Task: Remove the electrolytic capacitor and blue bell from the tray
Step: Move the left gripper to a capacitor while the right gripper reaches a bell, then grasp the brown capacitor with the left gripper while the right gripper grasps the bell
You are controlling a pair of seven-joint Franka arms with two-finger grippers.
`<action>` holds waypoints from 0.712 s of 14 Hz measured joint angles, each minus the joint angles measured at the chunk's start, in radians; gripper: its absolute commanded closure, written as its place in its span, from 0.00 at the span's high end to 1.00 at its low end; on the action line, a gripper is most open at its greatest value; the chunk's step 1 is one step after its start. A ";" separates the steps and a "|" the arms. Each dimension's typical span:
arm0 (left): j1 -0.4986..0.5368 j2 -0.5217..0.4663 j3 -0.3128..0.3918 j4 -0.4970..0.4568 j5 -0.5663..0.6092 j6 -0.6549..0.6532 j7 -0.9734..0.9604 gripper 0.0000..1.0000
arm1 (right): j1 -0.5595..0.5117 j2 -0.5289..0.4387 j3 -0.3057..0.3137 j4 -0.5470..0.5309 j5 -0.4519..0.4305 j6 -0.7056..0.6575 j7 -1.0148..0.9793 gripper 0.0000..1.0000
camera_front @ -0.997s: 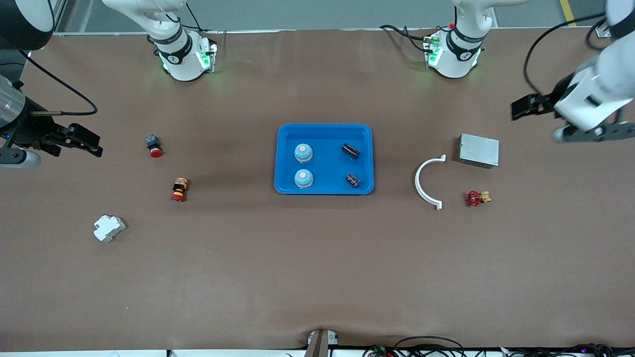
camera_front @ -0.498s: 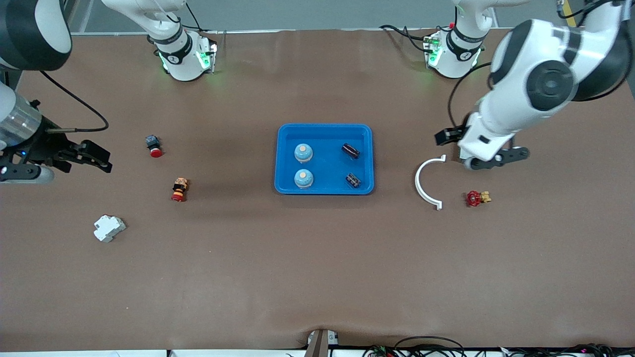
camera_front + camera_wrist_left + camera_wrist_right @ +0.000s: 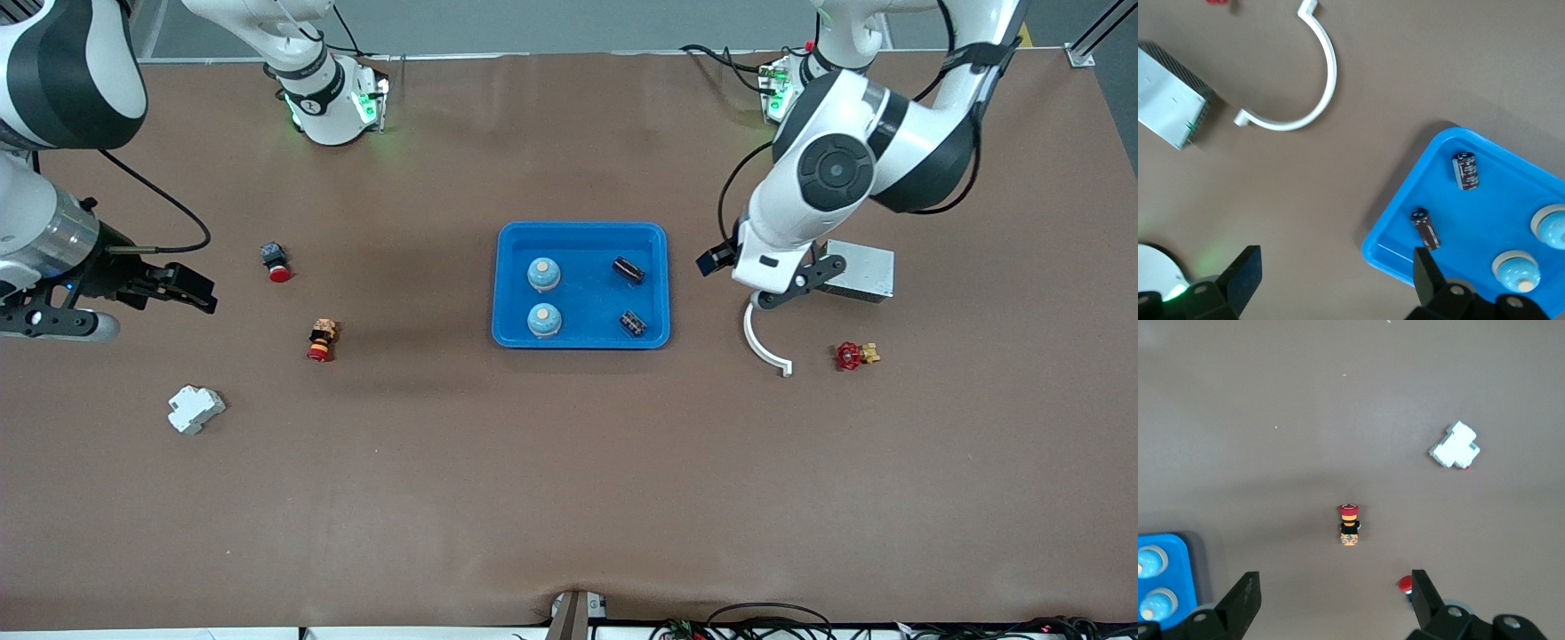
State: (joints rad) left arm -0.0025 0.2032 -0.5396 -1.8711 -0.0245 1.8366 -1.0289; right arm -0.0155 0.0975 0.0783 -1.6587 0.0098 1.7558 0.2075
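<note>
A blue tray (image 3: 580, 233) in the middle of the table holds two light blue bells (image 3: 543, 274) (image 3: 543, 319) and two dark capacitors (image 3: 628, 269) (image 3: 632, 324). My left gripper (image 3: 720, 260) is open and empty, over the bare table between the tray and a white arc. The left wrist view shows its open gripper (image 3: 1336, 277), the tray (image 3: 1405, 220), the capacitors (image 3: 1465, 171) (image 3: 1426, 228) and the bells (image 3: 1553, 227) (image 3: 1516, 270). My right gripper (image 3: 203, 293) is open and empty near the right arm's end of the table, and shows in the right wrist view (image 3: 1335, 600).
A white arc (image 3: 763, 342), a metal box (image 3: 861, 269) and a red valve (image 3: 853, 355) lie toward the left arm's end. Two red-capped buttons (image 3: 276, 260) (image 3: 321, 339) and a white breaker (image 3: 195, 408) lie toward the right arm's end.
My left arm has swung in from its end of the table to beside the tray. My right gripper has moved a little toward the tray. The things on the table have not moved.
</note>
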 measured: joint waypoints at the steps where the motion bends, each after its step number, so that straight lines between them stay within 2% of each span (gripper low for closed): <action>1: -0.016 0.016 -0.002 -0.004 0.000 0.016 -0.044 0.97 | 0.030 -0.003 0.000 -0.015 0.004 0.003 0.101 1.00; 6: -0.101 0.042 -0.004 -0.076 0.000 0.124 -0.209 0.93 | 0.311 -0.011 0.004 -0.082 0.006 0.042 0.649 1.00; 10: -0.145 0.062 -0.005 -0.124 0.000 0.215 -0.325 0.89 | 0.523 -0.011 0.005 -0.157 0.007 0.182 0.995 1.00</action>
State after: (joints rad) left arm -0.1478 0.2653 -0.5444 -1.9952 -0.0247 2.0516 -1.3536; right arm 0.5080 0.0861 0.0830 -1.8152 0.0166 1.9383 1.2022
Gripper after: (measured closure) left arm 0.093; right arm 0.000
